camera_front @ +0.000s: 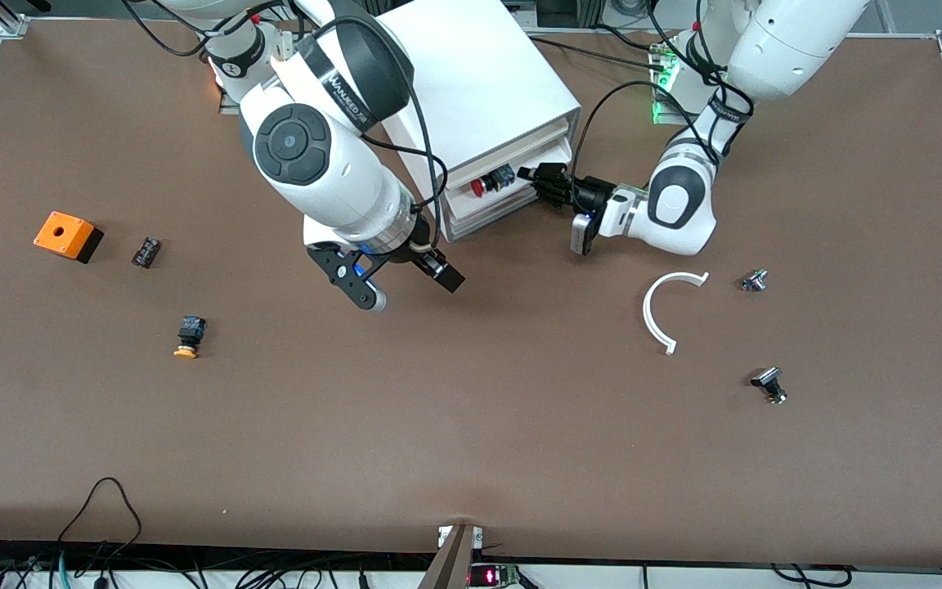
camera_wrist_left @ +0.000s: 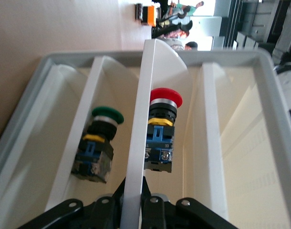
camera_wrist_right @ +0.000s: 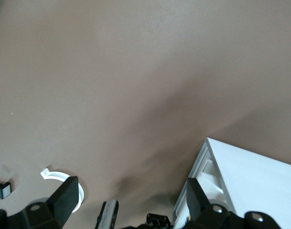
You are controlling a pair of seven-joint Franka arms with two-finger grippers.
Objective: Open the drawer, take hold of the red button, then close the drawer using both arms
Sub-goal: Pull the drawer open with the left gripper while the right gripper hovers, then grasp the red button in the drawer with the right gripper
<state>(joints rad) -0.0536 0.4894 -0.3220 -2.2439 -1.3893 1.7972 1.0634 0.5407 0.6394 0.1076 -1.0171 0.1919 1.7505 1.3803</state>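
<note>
Left wrist view gives me the clearest look: the left gripper [camera_wrist_left: 133,200] has its jaws pinched tight on the thin white front edge [camera_wrist_left: 150,109] of the pulled-out drawer [camera_wrist_left: 49,86], the middle one of the white cabinet [camera_front: 471,82]. Right beside that edge lies the button [camera_wrist_left: 160,131], red cap pointing away from the jaws, blue-and-black body toward them. One compartment over I see a second button with a green cap [camera_wrist_left: 98,143] (same build, different colour).

From the front camera, the left gripper [camera_front: 549,184] reaches in from the left arm's end of the bench [camera_front: 471,442], and the red cap [camera_front: 478,186] shows in the drawer.

My right gripper [camera_front: 393,286] hangs over bare bench in front of the cabinet, jaws spread wide and holding nothing.

Farther out, toward the right arm's end, sit an orange box [camera_front: 67,236] and a yellow-capped button [camera_front: 189,335]; toward the left arm's end lies a white curved strip [camera_front: 657,315].
</note>
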